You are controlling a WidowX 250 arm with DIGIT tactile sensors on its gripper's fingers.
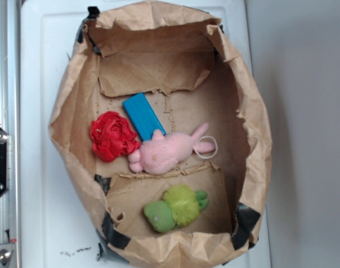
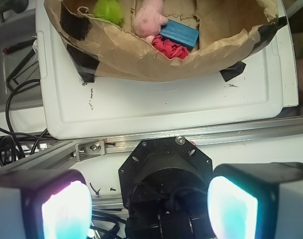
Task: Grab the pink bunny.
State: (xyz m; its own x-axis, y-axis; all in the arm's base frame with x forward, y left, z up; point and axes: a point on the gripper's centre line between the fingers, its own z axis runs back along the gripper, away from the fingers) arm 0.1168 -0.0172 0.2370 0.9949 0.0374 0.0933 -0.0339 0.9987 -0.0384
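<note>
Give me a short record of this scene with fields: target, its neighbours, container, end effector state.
target: bunny, lying on its side in the bag, not held
neighbours: red ball touching on one side; blue block at its arm; green toy apart
container: paper bag, open top, on a white tray
end effector: open, outside the bag, away from the bunny

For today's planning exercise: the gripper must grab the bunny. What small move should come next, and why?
Probably move the open gripper forward over the bag. It sits outside the bag, apart from the bunny, which lies inside between the red ball and green toy.
</note>
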